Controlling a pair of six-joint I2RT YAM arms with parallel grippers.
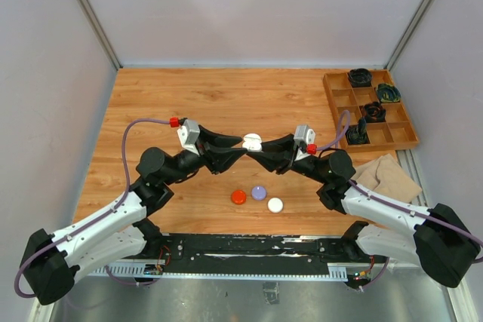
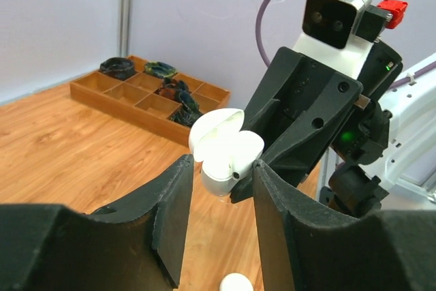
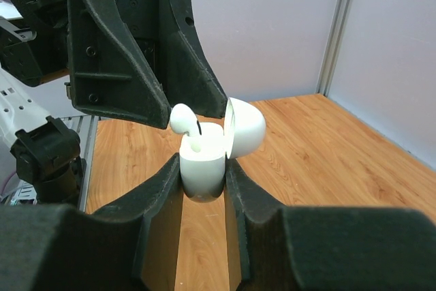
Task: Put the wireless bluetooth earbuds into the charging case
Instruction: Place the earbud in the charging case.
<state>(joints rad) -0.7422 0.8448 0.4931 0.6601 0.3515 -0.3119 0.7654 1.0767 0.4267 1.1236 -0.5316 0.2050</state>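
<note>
right wrist view alone shows earbud (image 3: 181, 117) atop open case (image 3: 202, 168), right fingers (image 3: 160, 202) grasping case, left fingers (image 3: 191, 66) parted

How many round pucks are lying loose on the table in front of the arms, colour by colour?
red puck: 1
lilac puck: 1
white puck: 1
Total: 3
</note>
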